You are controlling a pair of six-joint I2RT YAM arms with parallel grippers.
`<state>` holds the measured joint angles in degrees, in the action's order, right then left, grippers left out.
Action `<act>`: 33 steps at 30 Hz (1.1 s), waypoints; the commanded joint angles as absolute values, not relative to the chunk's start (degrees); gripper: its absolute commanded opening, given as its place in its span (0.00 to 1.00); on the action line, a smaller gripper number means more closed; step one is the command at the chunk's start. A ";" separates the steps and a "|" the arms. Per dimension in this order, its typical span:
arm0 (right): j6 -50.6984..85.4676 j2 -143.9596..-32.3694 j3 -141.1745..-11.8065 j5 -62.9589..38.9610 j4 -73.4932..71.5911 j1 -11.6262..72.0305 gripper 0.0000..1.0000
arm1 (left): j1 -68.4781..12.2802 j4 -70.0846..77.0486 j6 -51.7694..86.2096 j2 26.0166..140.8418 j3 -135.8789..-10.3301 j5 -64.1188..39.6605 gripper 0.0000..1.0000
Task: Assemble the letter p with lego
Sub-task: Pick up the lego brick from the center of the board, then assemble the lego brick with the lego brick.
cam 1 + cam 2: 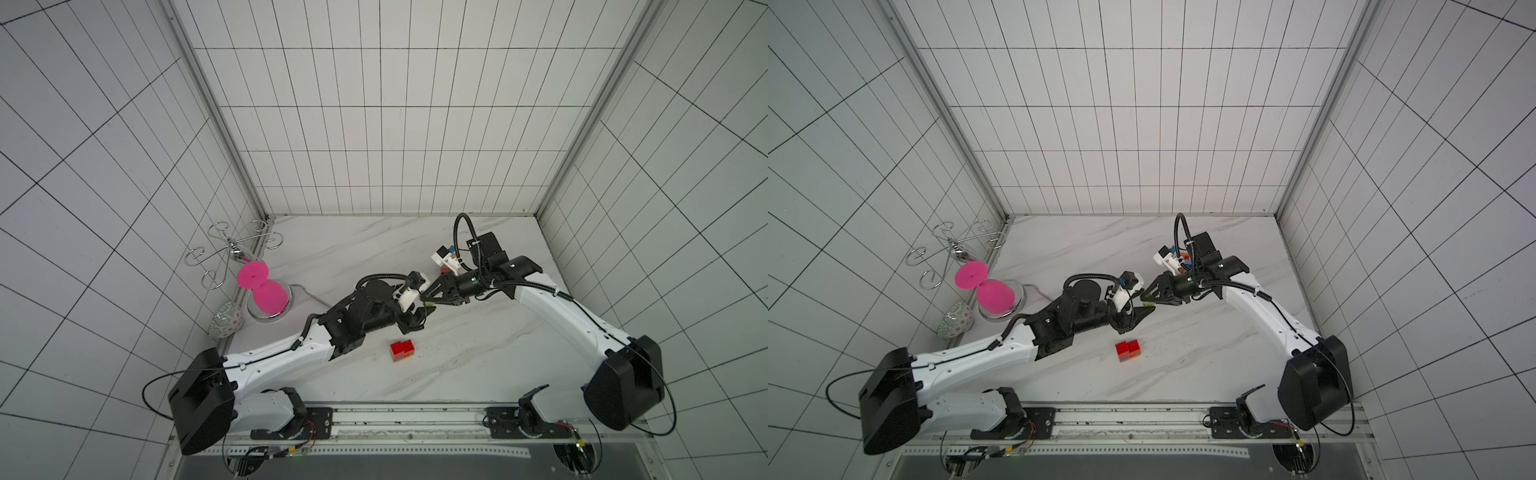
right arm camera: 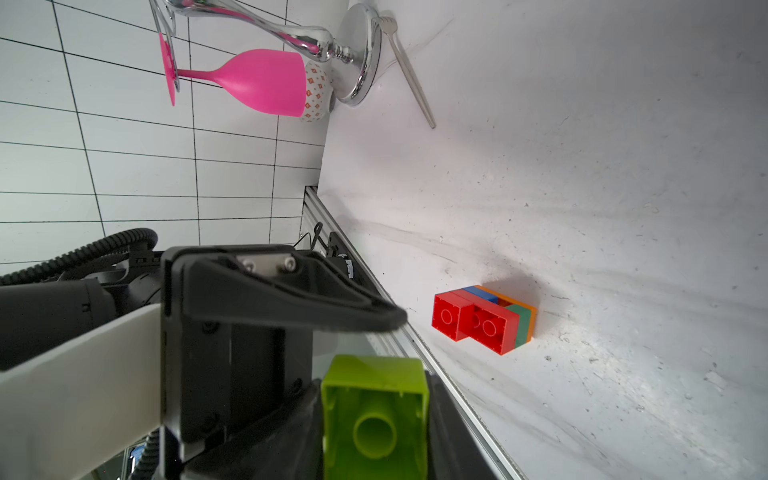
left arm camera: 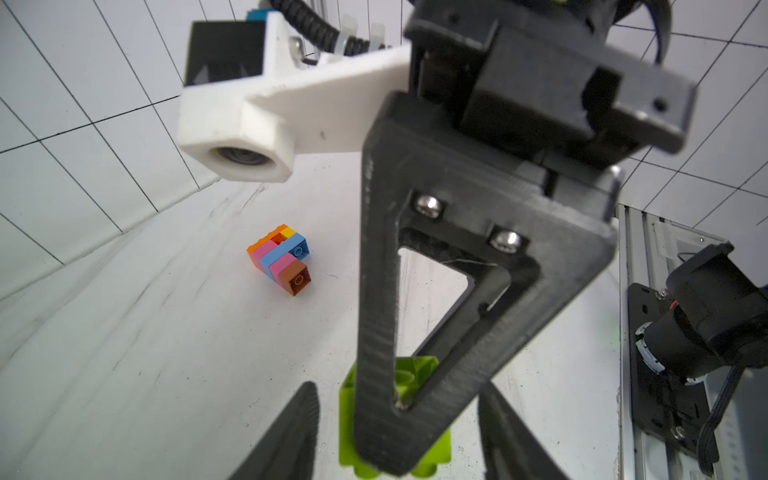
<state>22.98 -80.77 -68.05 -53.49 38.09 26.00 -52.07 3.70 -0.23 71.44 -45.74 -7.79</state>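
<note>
A lime-green lego brick hangs above the table's middle, where both grippers meet. My right gripper is shut on it, its fingers pressed against both sides of the brick. My left gripper is open; its fingertips stand apart on either side of the green brick without touching it. A red-topped lego block with blue, green and orange layers lies on the table nearer the front. A second block of orange, pink, blue and brown bricks lies further back.
At the back left, a pink cup hangs upside down on a chrome rack. A patterned ball and a fork lie beside the rack. Tiled walls close three sides; a metal rail runs along the front.
</note>
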 commanded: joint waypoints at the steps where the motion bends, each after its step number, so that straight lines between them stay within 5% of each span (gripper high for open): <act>1: 22.31 -78.98 -67.54 -47.43 38.24 27.08 0.16 | -52.21 1.40 3.25 67.81 -46.23 1.71 0.80; 5: 24.18 -77.25 -62.78 -40.04 33.90 30.59 0.16 | -51.00 0.30 10.57 60.74 -40.87 11.40 0.98; 13: 27.32 -76.06 -58.15 -15.98 29.74 44.96 0.16 | -36.81 -1.41 25.20 51.68 -28.06 9.21 0.98; 22: 32.61 -81.22 -60.98 5.89 31.50 61.06 0.16 | -26.56 6.38 31.80 57.70 -22.09 -1.01 0.98; 33: 36.37 -90.91 -69.22 17.86 36.67 71.29 0.15 | -21.71 7.20 34.54 54.32 -19.01 -2.55 0.98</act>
